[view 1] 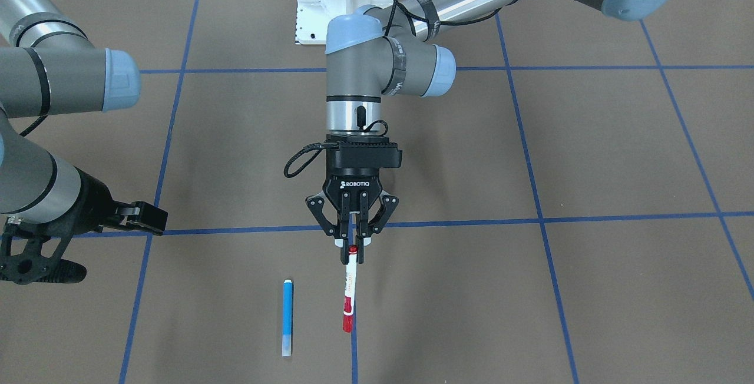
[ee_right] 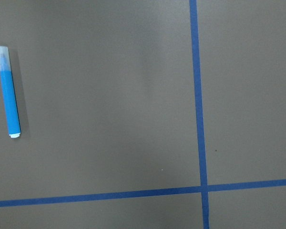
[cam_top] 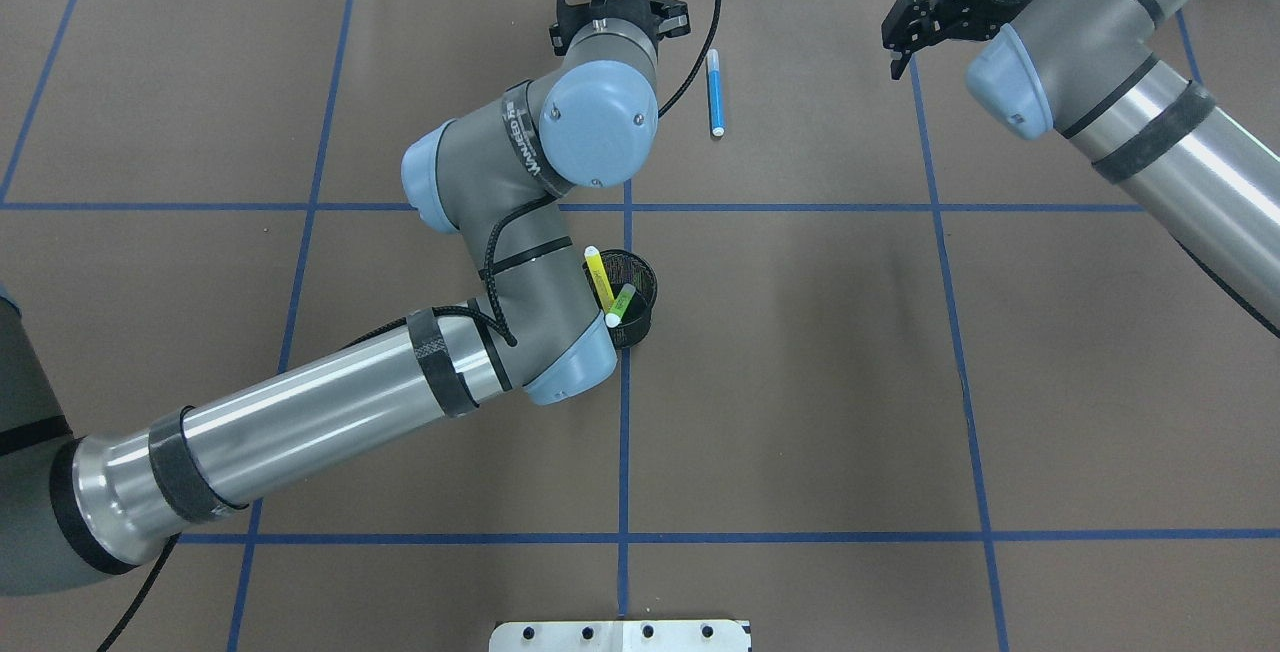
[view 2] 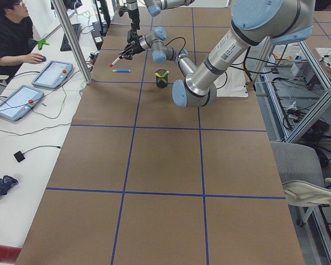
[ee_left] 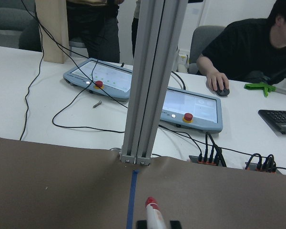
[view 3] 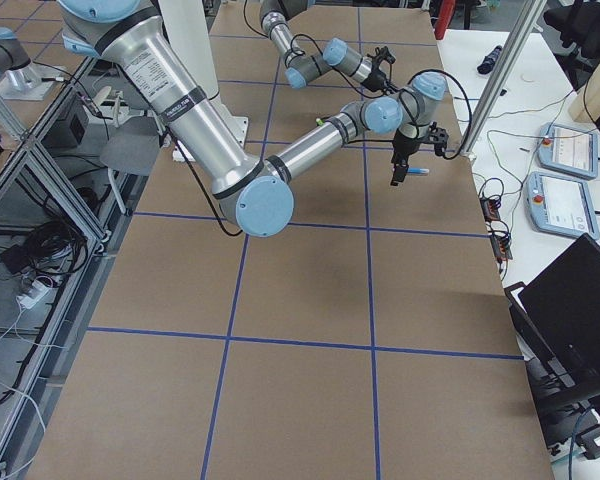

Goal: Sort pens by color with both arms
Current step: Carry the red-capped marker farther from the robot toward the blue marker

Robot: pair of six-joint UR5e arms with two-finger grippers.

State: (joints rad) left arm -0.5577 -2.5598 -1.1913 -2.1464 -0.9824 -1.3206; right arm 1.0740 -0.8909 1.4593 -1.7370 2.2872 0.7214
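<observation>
Leverage is working against you: your left end effector [view 1: 352, 248] is pinching the stiff, likely light white pen [view 1: 349, 290] by its red end, near the blue pen [view 1: 287, 316].

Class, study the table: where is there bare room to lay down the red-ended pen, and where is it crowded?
Bare: the table on the robot's left of the held red-ended pen, and the wide patch between the black mesh cup and the right arm. Crowded: under the left gripper, where the blue pen lies close.

White "ROBOTIQ" lettering, on the black body of the left claw [view 1: 352, 244]
</observation>
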